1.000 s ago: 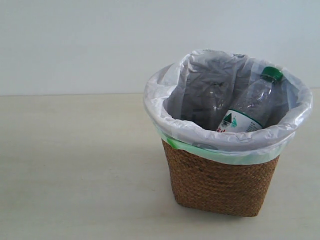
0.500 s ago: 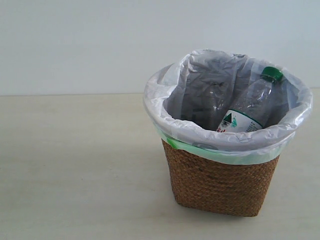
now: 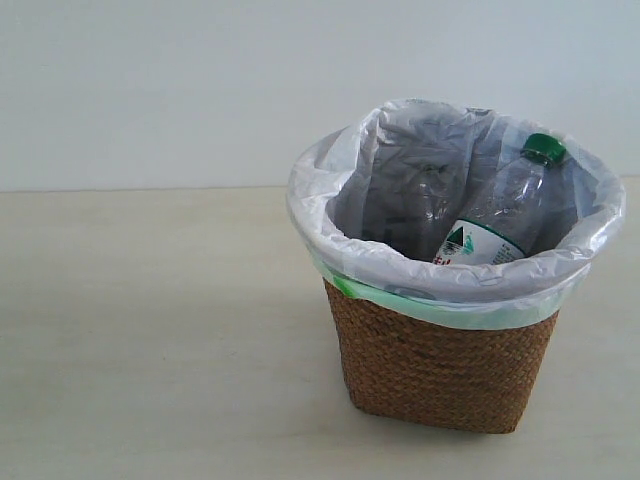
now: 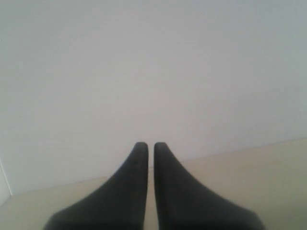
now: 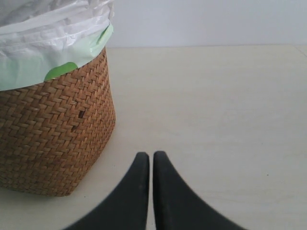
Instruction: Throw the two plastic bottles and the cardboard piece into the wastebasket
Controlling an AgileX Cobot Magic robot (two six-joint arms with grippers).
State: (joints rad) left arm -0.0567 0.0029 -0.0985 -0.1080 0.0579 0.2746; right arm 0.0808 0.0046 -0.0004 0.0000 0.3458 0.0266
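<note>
One green-capped bottle half-hidden in wastebasket; left fingers, right fingers clenched, empty

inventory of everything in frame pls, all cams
wastebasket: 1, brown wicker, on the table, right of centre
bag liner: 1, translucent white, green band, folded over the rim
plastic bottle: 1, clear, green cap, leaning inside the wastebasket
clear shape: 1, faint, beside the bottle; maybe a second bottle, cannot tell
table: 1, pale beige
wall: 1, white, behind
left gripper: 1, black, shut, empty
right gripper: 1, black, shut, empty, near the wastebasket
</note>
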